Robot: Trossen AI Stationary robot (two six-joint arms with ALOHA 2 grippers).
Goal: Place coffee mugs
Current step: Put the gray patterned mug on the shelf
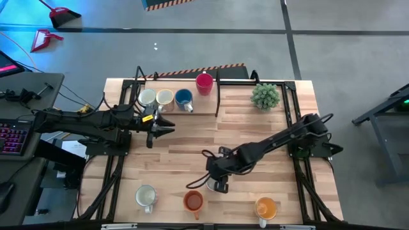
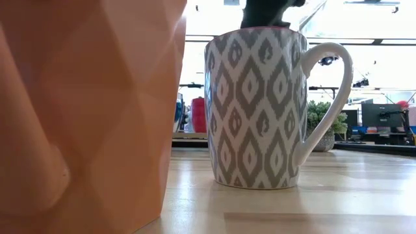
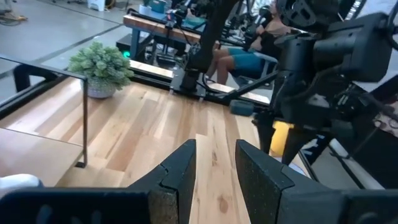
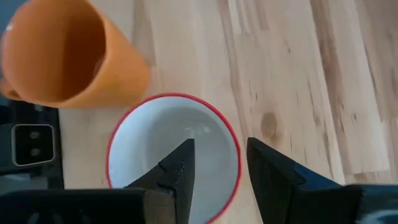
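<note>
A grey-and-white patterned mug point(image 2: 260, 110) with a red rim point(image 4: 118, 134) stands upright on the table near its near edge. My right gripper point(image 4: 217, 149) hangs open just above it, pointing steeply down; one finger is over the mug's hollow and the other over its rim's side, and no touch shows. Near the front edge stand a white mug point(image 1: 146, 196), a red-orange mug point(image 1: 193, 201) and a yellow-orange mug point(image 1: 265, 207). On the back shelf stand a white mug point(image 1: 147, 97), a cream mug point(image 1: 165, 97), a blue mug point(image 1: 184, 98) and a red mug point(image 1: 204, 83). My left gripper point(image 1: 171, 126) waits open at the left, holding nothing.
A small green potted plant point(image 1: 265, 96) stands at the back right. A raised wooden shelf point(image 1: 198, 110) with a black frame runs along the back. The red-orange mug point(image 4: 56, 53) stands close beside the patterned one. Bare wood lies in the table's middle. A person point(image 3: 249, 56) sits beyond the table.
</note>
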